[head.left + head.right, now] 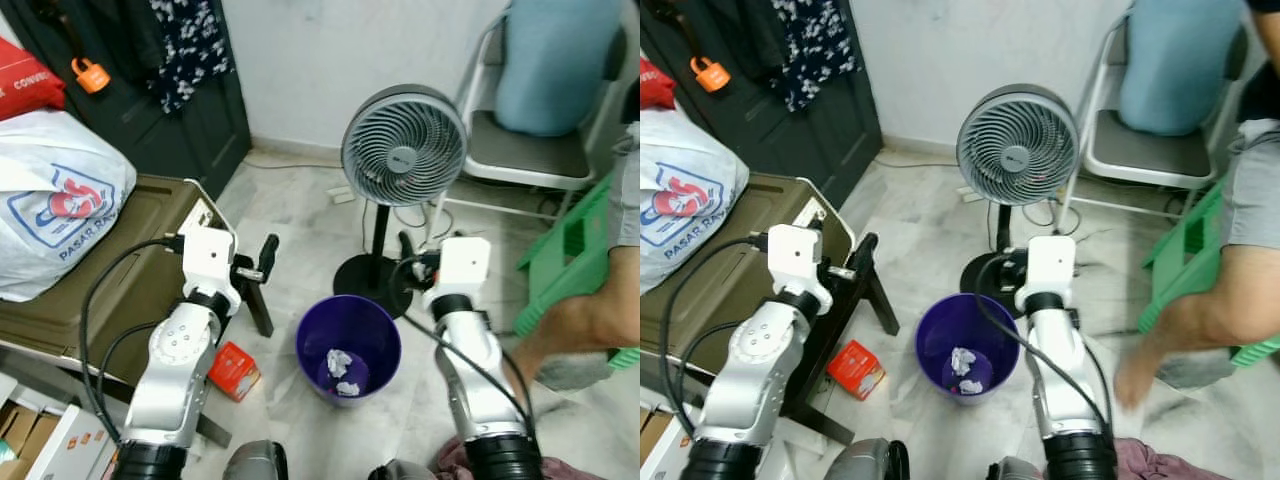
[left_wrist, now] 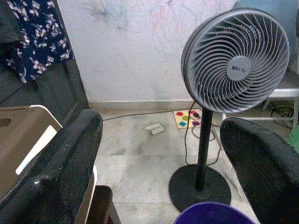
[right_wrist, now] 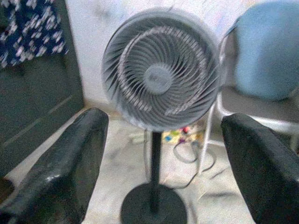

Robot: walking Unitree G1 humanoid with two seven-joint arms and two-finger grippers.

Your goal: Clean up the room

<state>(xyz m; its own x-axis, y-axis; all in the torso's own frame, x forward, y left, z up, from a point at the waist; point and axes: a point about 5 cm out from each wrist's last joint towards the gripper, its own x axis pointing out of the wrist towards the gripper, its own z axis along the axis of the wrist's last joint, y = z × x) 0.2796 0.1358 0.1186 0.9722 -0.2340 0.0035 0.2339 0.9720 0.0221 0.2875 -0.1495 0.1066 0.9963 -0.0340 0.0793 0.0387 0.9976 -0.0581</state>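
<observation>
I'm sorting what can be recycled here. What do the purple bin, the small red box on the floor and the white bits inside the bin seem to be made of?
The purple bin looks like smooth, slightly glossy moulded plastic, judging by its even colour and thin rim. The small red box seems printed cardboard, with sharp folded edges. The white bits look like crumpled paper or tissue; which one is unclear.

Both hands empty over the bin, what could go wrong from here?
1. The fan stands just behind the bin, cord trailing on the floor; a forward reach may tip or snag it.
2. A person's foot is close beside the right arm; a swing could hit it.
3. The red box lies by the table leg, awkward for the left hand.
</observation>
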